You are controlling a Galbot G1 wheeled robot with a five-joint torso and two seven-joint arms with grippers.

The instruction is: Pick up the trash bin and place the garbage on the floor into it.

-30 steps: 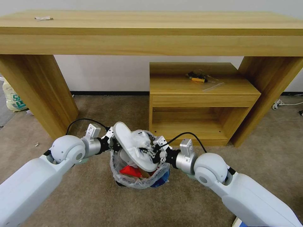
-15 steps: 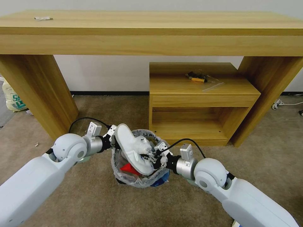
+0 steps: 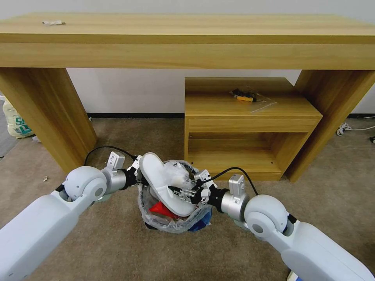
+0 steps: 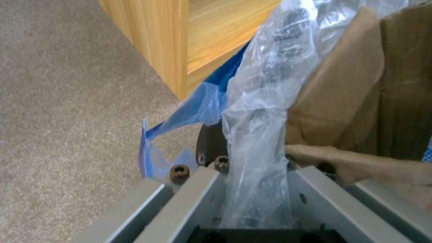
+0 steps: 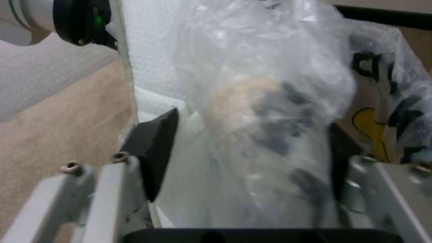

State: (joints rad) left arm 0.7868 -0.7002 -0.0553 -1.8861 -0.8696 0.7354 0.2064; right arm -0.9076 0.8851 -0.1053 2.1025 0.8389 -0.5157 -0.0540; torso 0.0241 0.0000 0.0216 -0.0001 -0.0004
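White rounded arms, silver wrist cuffs, looping black cables, grey screw-studded, perhaps black-padded gripper fingers.

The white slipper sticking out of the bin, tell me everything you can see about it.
The white slipper is a flat, textured-fabric hotel type with an oval sole. It leans tilted across the clear-plastic-lined trash bin, heel above the rim by the left gripper, lower end inside over a red wrapper. The open right gripper is at its strap side.
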